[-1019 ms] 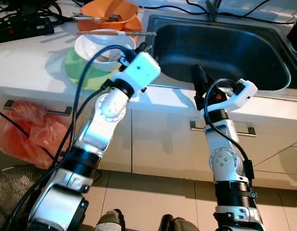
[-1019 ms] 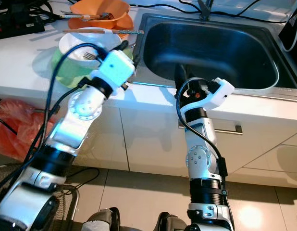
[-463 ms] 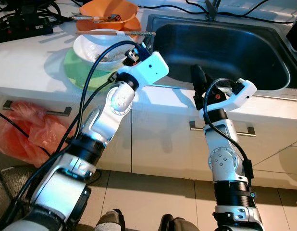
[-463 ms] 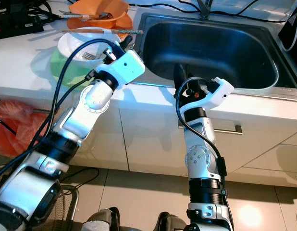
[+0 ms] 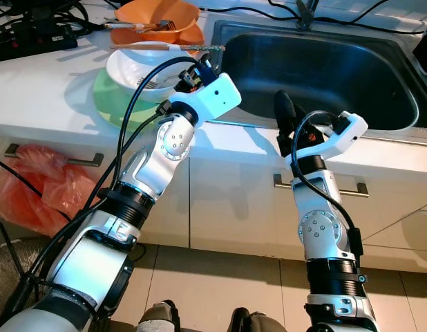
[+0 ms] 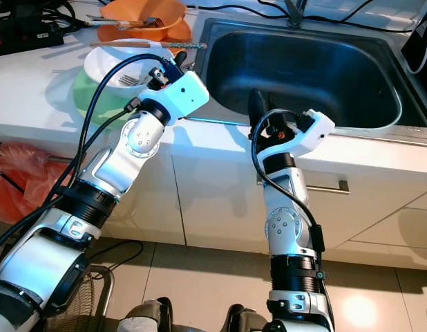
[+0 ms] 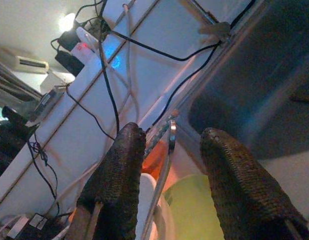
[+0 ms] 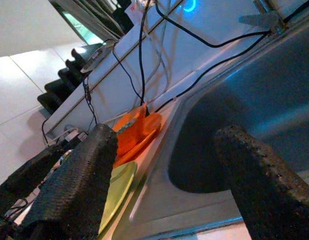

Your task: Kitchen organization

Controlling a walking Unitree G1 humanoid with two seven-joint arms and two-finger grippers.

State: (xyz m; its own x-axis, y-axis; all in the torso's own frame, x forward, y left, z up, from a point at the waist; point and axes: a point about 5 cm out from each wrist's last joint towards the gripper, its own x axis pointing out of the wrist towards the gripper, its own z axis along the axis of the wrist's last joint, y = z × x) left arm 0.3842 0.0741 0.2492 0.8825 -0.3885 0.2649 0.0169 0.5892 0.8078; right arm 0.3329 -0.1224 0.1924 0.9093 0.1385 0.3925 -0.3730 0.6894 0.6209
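A white worktop [image 5: 41, 76] runs along the left, with a steel sink [image 5: 324, 69] set into it on the right. At the far left of the worktop lies a black power strip [image 5: 34, 38] with cables. Next comes the stack of dishes: a white bowl [image 5: 130, 66] sits on a green plate [image 5: 110, 104], a fork [image 5: 148, 83] rests in the bowl, and a long utensil [image 5: 165, 47] lies across its far rim, its long axis running left to right. Behind them sits an orange bowl [image 5: 158, 14] on an orange plate, with more cutlery in it.

The left hand [image 5: 198, 69] hovers at the right edge of the white bowl, just beside the sink's left rim. In the left wrist view its two fingers [image 7: 119, 185] stand apart, with the fork's handle between them, and the long utensil and the bowl rim lie straight ahead between them. So the dishes lie forward and slightly left of this hand, and it is clearly the nearer one.

The right hand [image 5: 282, 117] hangs over the sink's front edge, well apart from the dishes, fingers spread and empty.

The left wrist housing hides the bowl's right rim and the fingertips in the head views. Whether the fingers touch the bowl cannot be told. Below the worktop, a red plastic bag [image 5: 34, 187] hangs by a drawer.
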